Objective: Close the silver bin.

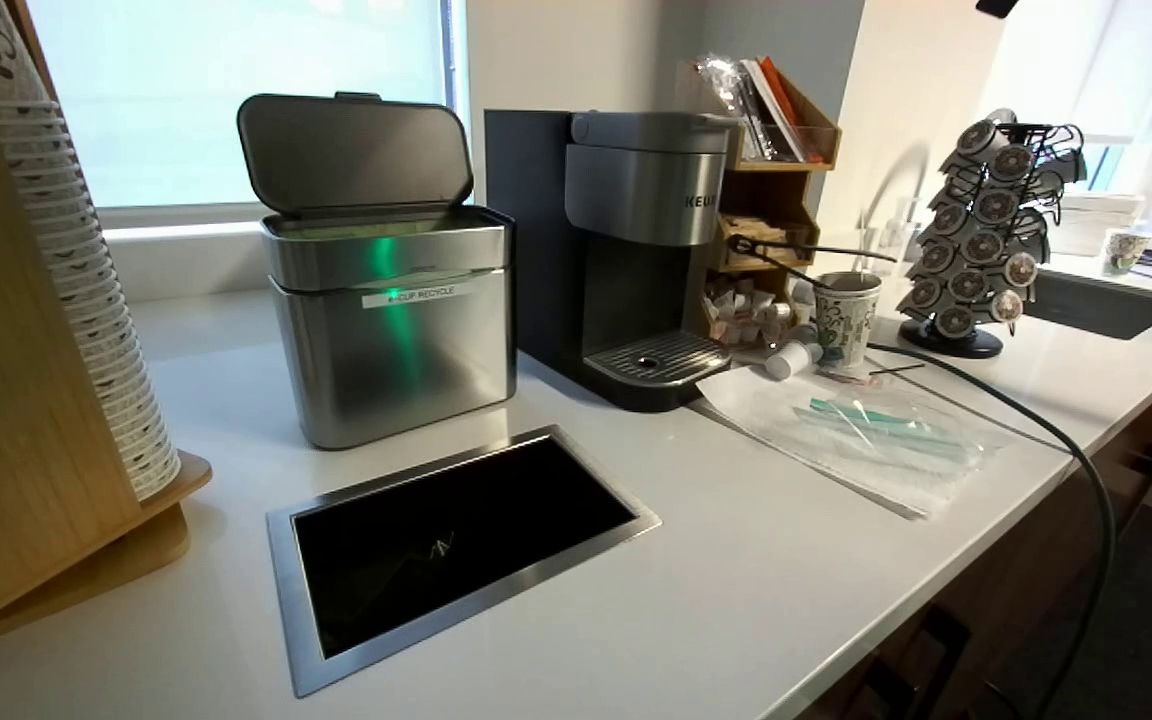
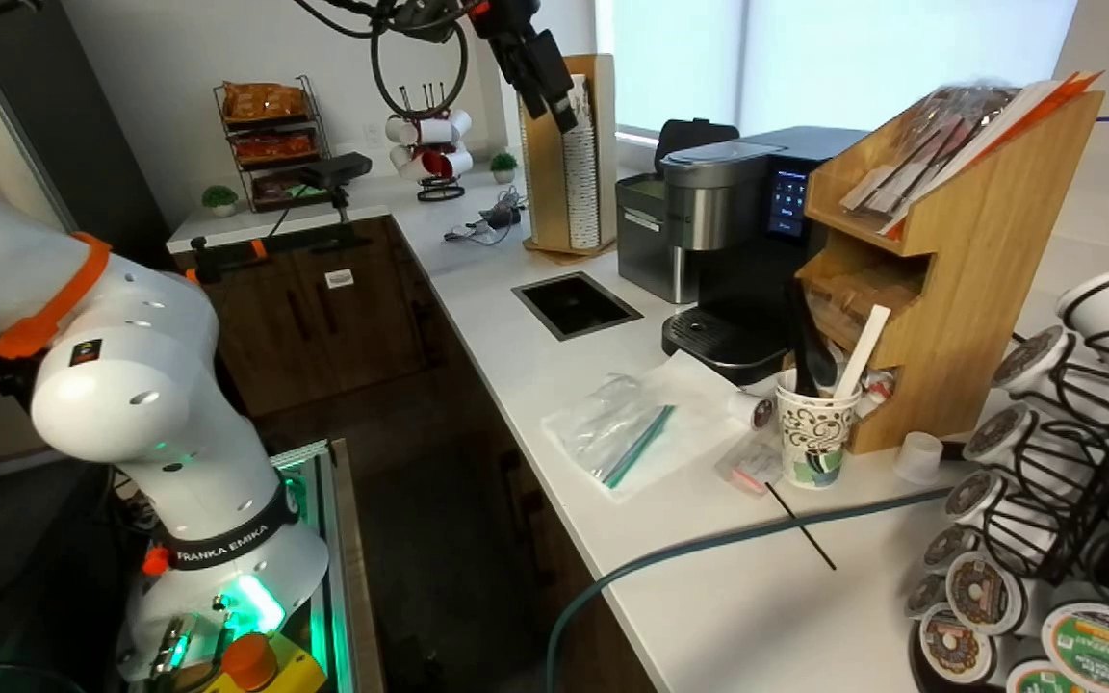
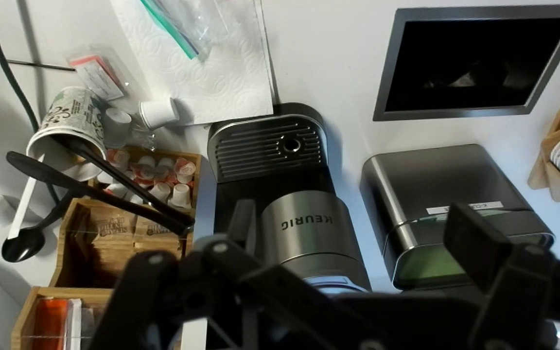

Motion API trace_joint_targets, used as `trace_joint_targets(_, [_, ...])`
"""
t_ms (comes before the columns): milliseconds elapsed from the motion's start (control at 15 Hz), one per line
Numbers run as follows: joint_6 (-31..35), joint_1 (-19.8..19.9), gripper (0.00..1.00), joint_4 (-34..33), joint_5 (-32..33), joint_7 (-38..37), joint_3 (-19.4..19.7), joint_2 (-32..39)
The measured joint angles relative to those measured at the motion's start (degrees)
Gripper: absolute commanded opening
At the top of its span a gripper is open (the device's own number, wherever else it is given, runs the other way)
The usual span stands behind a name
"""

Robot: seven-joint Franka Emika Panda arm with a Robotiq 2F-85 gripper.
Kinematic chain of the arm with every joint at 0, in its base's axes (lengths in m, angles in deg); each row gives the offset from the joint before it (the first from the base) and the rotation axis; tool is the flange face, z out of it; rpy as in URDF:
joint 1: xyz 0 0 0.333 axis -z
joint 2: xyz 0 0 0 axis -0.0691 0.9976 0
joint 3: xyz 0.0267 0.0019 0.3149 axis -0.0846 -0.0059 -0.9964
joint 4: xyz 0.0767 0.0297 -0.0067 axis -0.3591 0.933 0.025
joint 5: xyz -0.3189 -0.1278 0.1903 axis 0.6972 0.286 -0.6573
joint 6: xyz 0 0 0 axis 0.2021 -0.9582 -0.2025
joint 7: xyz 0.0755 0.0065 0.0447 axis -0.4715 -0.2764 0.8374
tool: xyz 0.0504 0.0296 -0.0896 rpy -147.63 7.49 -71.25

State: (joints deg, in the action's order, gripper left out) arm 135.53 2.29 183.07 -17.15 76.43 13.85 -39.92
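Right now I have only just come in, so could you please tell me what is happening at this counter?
A robot arm is there to close the silver bin, which stands beside the coffee machine. The bin's lid is raised, so the job is not yet done. The gripper hangs above the counter with its fingers apart and nothing held between them, and it is not touching the lid.

There was one coffee machine (image 1: 636,215), one silver bin (image 1: 406,345) beside it, one steel-rimmed opening (image 1: 506,520) near it and two lil plants (image 2: 503,164) way off from it.
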Motion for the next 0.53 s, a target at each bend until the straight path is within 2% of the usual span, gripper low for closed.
trace_joint_targets(267, [5.7,-0.3,1.00,-0.3,1.5,1.1,-1.8,1.1])
trace_joint_targets(533, [14.4,-1.7,1.00,-3.6,6.3,4.7,-5.2,6.3])
